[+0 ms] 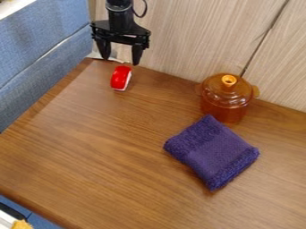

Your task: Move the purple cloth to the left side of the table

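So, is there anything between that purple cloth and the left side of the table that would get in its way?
Nothing visible stands between the purple cloth and the left side of the table straight across. The small red object sits farther back, near the wall.

A brown wooden tabletop with long, streaky grain (90, 147) carries three things. Right of the middle lies a dark purple terry cloth (212, 154), folded into a thick, slanted rectangle, with fluffier bands at two opposite ends and a flatter weave between them. Just behind it, near the back edge, an amber see-through round pot (227, 100) stands upright, its lid on, with a small orange knob on top and a handle at each side. Near the far left corner, well apart from both, sits a small, rounded, glossy red object with a white side (121, 78)
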